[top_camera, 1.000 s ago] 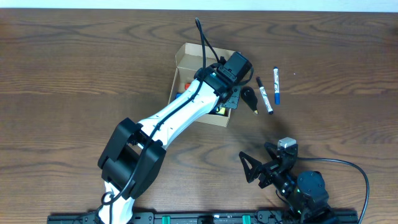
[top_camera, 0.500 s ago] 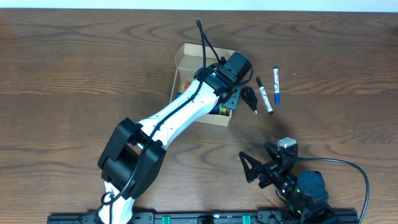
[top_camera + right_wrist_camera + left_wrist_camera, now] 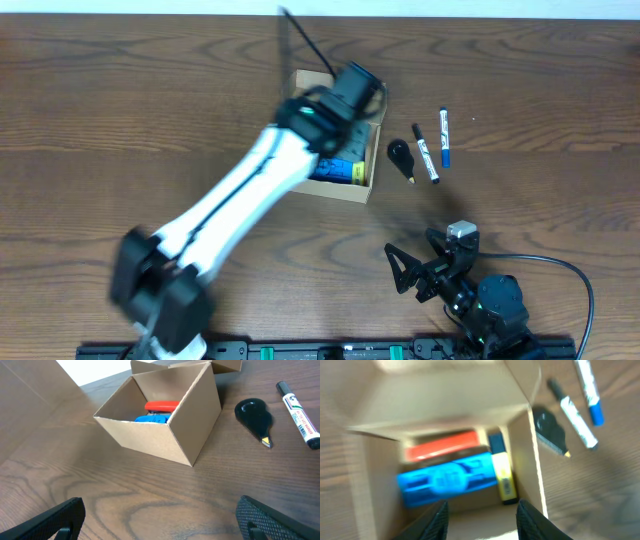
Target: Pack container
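Observation:
The container [image 3: 343, 190] is an open tan cardboard box, also seen in the right wrist view [image 3: 150, 442]. In the left wrist view I look down past its wall [image 3: 450, 395] at a blue item [image 3: 447, 480], a red item [image 3: 442, 446] and a yellow-and-blue highlighter [image 3: 502, 477] lying inside. My left gripper [image 3: 482, 520] hangs open above the box's inside with nothing between its fingers. Right of the box lie a black teardrop-shaped object [image 3: 400, 155], a black-capped marker [image 3: 427, 155] and a blue marker [image 3: 444, 138]. My right gripper [image 3: 435, 270] stands open near the front edge, empty.
The box's flap lid [image 3: 220, 365] stands open at the far side. The left arm [image 3: 250, 180] stretches blurred across the table from the front left to the box.
The left jaws have opened and the left arm has swung back and to the left over the box, blurred with motion. The right arm has not moved.

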Motion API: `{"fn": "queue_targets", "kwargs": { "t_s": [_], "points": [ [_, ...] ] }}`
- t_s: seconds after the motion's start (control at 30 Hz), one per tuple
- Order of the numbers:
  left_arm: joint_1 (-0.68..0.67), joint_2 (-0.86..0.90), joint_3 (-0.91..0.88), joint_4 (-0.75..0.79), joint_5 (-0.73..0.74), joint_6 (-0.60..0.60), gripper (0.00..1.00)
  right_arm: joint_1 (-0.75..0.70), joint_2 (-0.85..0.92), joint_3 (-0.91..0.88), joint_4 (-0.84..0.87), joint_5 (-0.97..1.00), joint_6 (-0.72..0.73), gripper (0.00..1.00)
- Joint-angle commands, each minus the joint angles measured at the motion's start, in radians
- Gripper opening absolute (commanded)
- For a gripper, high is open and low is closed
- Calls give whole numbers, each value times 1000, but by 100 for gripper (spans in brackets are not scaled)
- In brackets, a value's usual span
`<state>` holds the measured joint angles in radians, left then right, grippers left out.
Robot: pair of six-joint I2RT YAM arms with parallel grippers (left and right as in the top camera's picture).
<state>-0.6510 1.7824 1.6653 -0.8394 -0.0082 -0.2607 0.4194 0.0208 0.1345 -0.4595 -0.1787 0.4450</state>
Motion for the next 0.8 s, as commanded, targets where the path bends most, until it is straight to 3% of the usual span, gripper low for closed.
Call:
{"fn": "queue_targets", "kwargs": {
  "t_s": [0.0, 0.13, 0.27, 0.43, 0.53, 0.77],
  "points": [
    [76, -100, 7, -33, -21, 37, 46, -1, 1, -4, -1, 14, 11, 99],
    [177, -172, 7, -91, -16, 124, 49, -1, 1, -4, 0, 13, 13, 99],
    [289, -195, 7, -157, 34, 228, 49, -1, 1, -4, 6, -58, 120, 99],
    [452, -193, 5, -211, 267, 304, 45, -1, 1, -4, 16, -144, 266, 99],
    [531, -193, 5, -220, 350, 345, 45, -1, 1, -4, 30, -143, 235, 99],
    [615, -203, 5, -321, 388, 498, 44, -13, 56, 8, 48, -103, 181, 99]
  ]
}}
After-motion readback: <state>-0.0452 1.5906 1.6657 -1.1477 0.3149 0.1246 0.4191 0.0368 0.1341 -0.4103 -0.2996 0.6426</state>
